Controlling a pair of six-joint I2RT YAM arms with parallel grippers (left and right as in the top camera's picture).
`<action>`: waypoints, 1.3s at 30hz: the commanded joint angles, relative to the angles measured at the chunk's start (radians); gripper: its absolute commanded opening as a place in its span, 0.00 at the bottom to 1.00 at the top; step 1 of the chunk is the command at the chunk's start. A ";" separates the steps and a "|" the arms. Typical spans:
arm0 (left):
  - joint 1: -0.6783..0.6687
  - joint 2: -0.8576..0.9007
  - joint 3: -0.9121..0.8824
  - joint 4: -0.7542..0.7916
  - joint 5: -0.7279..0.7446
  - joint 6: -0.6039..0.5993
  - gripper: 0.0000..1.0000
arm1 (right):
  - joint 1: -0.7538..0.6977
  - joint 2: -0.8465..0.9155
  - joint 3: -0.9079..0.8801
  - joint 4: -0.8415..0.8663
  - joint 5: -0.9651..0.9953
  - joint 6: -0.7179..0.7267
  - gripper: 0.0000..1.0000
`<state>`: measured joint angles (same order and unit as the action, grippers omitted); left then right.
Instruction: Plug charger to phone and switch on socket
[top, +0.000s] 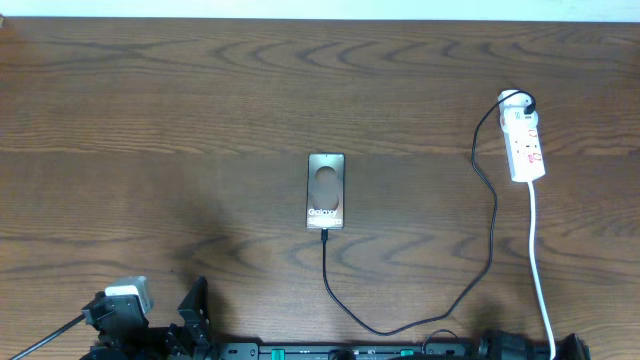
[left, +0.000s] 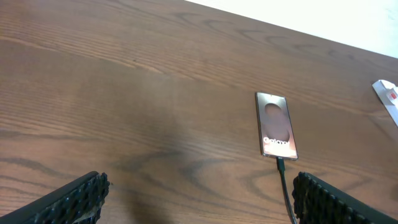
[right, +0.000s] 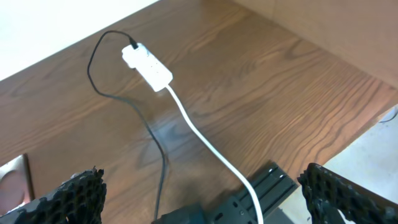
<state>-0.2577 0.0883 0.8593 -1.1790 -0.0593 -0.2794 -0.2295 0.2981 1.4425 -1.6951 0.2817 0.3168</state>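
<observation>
The charger (top: 326, 262) runs from the phone (top: 326, 190) to the socket (top: 524, 145).

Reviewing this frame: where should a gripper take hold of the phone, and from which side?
Probably across its two long edges near mid-length, coming straight down. The phone lies flat, so only its narrow width fits a grasp, and the charger occupies the near short end.
</observation>
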 joint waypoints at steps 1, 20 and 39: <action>0.004 -0.007 0.016 -0.001 -0.013 0.020 0.96 | 0.007 -0.019 -0.005 -0.001 0.014 -0.022 0.99; 0.004 -0.007 0.016 -0.001 -0.013 0.020 0.96 | 0.082 -0.200 -0.084 0.406 -0.127 -0.019 0.99; 0.004 -0.007 0.016 -0.001 -0.013 0.020 0.96 | 0.083 -0.292 -0.882 1.341 -0.485 -0.090 0.99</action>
<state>-0.2569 0.0883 0.8593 -1.1782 -0.0593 -0.2794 -0.1528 0.0120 0.6502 -0.4046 -0.1032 0.2436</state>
